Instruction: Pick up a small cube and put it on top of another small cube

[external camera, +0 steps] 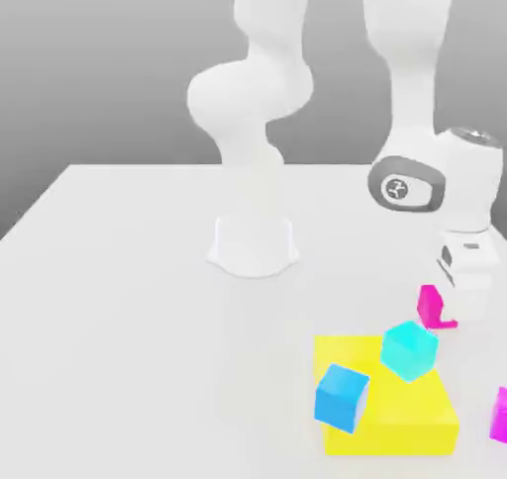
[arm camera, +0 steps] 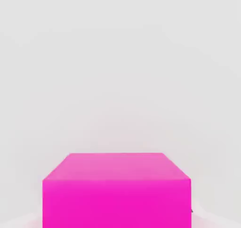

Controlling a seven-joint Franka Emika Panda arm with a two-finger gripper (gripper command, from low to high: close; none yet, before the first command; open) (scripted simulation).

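Gripping the magenta cube (external camera: 432, 305) with my gripper (external camera: 448, 314) closed on it, just beyond the yellow slab's (external camera: 396, 418) far right corner. Risk: the lift path clips the cyan cube (external camera: 409, 350) sitting close beside it, knocking that off-target.

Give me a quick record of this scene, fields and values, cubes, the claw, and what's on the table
surface: white table
claw: shut on pink cube, low at the exterior view's right
pink cube: at the claw, beside the yellow block
yellow block: flat, on the table
cyan cube: on the yellow block's far edge, tilted
blue cube: at the yellow block's near left edge, tilted
second pink cube: cut off at the right edge
stacking: not yet done
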